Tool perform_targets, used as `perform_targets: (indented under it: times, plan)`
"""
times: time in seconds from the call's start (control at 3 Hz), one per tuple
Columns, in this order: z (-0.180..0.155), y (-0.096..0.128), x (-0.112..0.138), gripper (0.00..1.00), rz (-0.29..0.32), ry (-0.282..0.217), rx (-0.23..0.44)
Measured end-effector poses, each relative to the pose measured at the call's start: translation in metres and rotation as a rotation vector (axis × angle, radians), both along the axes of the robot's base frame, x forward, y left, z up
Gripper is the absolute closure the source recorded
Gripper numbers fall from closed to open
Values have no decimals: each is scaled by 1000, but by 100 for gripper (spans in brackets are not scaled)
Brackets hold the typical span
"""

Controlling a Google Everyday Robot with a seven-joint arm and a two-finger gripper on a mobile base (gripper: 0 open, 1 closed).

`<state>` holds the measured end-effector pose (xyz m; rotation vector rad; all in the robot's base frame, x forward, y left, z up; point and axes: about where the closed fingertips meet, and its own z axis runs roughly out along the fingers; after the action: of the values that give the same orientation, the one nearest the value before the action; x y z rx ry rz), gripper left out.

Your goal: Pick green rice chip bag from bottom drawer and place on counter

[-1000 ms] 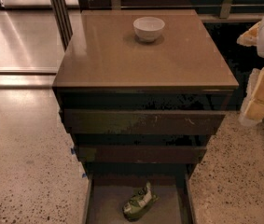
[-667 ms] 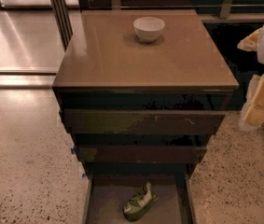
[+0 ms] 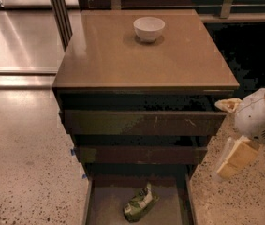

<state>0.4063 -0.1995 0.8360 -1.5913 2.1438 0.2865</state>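
Observation:
The green rice chip bag [image 3: 140, 203] lies crumpled on the floor of the open bottom drawer [image 3: 105, 205], near its middle. The counter [image 3: 146, 55] is the glossy tan top of the dark cabinet. My gripper [image 3: 232, 131] hangs at the right of the cabinet, level with the upper drawers, above and to the right of the bag and well apart from it. Its tan fingers [image 3: 237, 157] stand apart with nothing between them.
A white bowl [image 3: 149, 28] stands at the back middle of the counter. Two dark-fronted drawers [image 3: 143, 123] sit partly pulled out above the bottom one. Speckled floor [image 3: 24, 172] lies on both sides, and a metal post [image 3: 59, 13] stands at the back left.
My gripper has come down and a little to the left along the cabinet's right side. The bag, bowl and drawers have not moved.

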Motion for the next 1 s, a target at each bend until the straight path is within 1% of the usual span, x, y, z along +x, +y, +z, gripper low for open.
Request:
perform_targets:
  times: [0.33, 0.67, 1.0]
  plan:
    - [-92, 21, -16, 0, -33, 68, 113]
    - [-181, 32, -26, 0, -78, 123, 147]
    - [-199, 29, -11, 0, -121, 77, 147]
